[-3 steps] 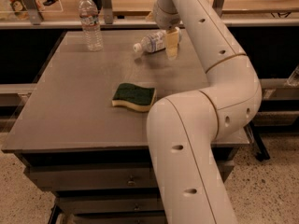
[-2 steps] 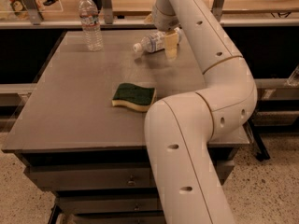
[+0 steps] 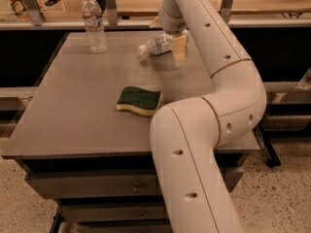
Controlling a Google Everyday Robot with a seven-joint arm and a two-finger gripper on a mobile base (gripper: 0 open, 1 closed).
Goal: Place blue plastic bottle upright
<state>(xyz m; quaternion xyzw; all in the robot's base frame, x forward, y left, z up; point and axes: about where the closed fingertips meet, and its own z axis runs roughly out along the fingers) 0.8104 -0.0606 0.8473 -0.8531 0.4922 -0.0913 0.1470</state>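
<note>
Blue plastic bottle [image 3: 156, 43] lies at end effector [image 3: 167, 39]; second bottle [image 3: 95, 23], one sponge [image 3: 139, 100].

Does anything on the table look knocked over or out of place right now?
Yes: the blue plastic bottle lies on its side near the far edge of the table, cap pointing left, while the other bottle stands upright. The claw is right at the lying bottle. The sponge sits flat mid-table; no spill visible.
</note>
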